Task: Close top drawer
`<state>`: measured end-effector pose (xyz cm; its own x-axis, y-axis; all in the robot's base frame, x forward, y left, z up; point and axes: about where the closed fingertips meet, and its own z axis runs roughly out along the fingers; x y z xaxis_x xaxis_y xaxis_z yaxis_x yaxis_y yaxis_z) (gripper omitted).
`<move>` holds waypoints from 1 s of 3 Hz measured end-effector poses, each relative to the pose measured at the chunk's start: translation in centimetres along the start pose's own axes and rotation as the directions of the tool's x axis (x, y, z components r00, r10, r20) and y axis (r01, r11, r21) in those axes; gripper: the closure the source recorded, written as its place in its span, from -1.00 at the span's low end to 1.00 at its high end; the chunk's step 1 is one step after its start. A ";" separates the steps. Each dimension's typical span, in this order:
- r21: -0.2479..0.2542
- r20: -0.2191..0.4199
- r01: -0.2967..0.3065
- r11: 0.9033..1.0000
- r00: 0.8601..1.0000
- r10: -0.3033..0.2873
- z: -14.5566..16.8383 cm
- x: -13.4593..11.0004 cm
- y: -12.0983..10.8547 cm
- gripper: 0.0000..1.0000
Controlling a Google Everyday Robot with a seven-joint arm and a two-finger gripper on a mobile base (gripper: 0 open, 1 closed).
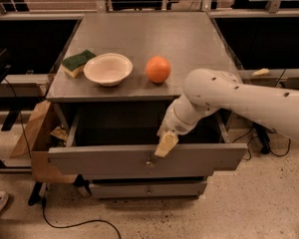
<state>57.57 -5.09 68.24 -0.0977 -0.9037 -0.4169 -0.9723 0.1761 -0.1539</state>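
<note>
Camera view showed the top drawer (99,159) pulled well out of the cabinet, its front panel directly under my gripper (165,144). My gripper hung at the panel's upper edge, just above and right of the knob (148,162); whether it was spread or pressed together I could not tell. Below it sat a second, shut drawer front (149,189). Beyond it, on the cabinet top (154,34), lay an orange (158,69), with a white bowl (108,68) and a green-and-yellow sponge (77,62) further to its left. A cardboard box (32,133) stood far left.
</note>
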 end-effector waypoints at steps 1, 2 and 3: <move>0.002 -0.001 0.000 1.000 1.000 0.000 -0.1 0.0 0.3 0.90; 0.002 -0.001 -0.001 1.000 1.000 0.001 -0.2 0.0 0.4 1.00; 0.047 0.015 -0.041 0.998 0.999 0.041 -0.7 -0.1 -0.4 0.62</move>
<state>57.79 -5.38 68.95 -0.1342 -0.8899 -0.4359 -0.9562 0.2317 -0.1786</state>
